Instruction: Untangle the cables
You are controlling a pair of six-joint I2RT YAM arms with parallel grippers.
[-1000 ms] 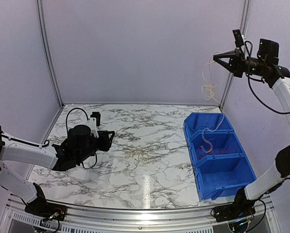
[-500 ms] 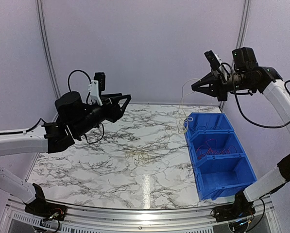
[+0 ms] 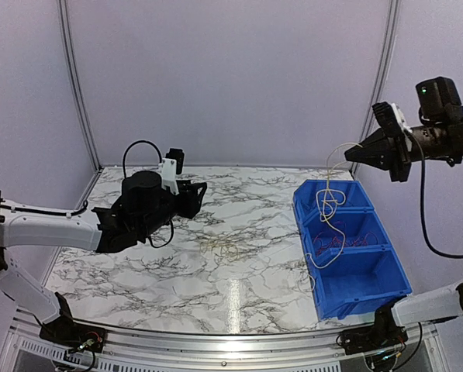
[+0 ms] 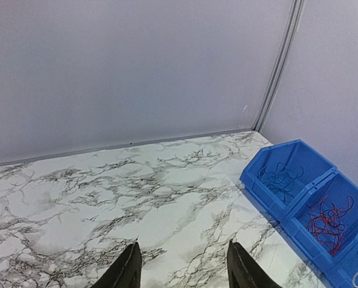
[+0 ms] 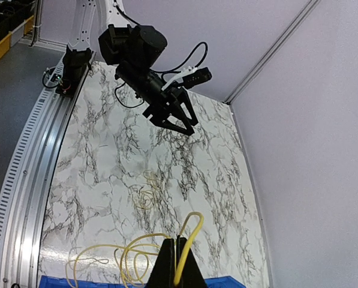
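right gripper point(image 3: 354, 155), upper right, pinching yellow cable point(image 3: 329, 203) over bin point(image 3: 316, 298); left gripper point(image 3: 195, 191) agape, empty. lower slowly into bottom compartment point(image 3: 361, 284), clear of red cables point(image 3: 336, 242).

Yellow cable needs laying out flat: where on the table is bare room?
Bare table: the near strip between the small tangle and the front rail, and the back stretch between the left hand and the blue bin. Crowded: the bin side, where the right hand dangles the yellow cable.
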